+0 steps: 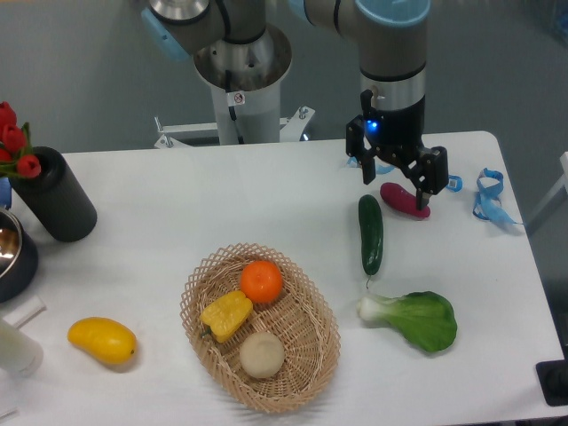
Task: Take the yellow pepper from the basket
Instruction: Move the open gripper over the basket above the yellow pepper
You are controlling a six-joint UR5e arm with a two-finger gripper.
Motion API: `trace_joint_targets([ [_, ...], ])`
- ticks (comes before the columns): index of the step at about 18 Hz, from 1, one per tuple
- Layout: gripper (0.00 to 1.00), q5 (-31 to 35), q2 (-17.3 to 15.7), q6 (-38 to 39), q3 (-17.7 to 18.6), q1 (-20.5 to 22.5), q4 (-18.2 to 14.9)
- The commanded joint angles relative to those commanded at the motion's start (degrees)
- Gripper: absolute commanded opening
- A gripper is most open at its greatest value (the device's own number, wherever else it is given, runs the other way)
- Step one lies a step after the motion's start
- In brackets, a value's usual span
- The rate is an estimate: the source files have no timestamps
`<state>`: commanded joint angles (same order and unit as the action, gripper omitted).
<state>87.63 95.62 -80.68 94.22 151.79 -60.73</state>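
Observation:
The yellow pepper [226, 314] lies in the left half of the wicker basket [306, 359], next to an orange [262, 281] and above a pale round fruit [262, 355]. My gripper [397, 182] hangs at the back right of the table, far from the basket, high above a purple-red vegetable [404, 201]. Its jaws are open and hold nothing.
A green cucumber [371, 233] and a bok choy [415, 319] lie right of the basket. A yellow mango [103, 342] lies at the front left. A black vase with red tulips [53, 195] and a metal bowl [11, 253] stand at the left. Blue straps [490, 197] lie at the far right.

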Motion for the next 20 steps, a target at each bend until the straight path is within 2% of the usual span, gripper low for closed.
trace_joint_targets([
  [7,1.00,0.0,0.0,0.0,0.0,-0.4,0.1],
  [10,1.00,-3.3,0.4,1.1,0.9,-1.1,2.5],
  [14,1.00,-6.6,0.7,14.2,2.8,-3.0,6.3],
  [18,1.00,-6.7,2.8,16.0,2.4,-6.2,7.4],
  [20,1.00,-6.7,6.0,27.4,2.3,-12.1,7.5],
])
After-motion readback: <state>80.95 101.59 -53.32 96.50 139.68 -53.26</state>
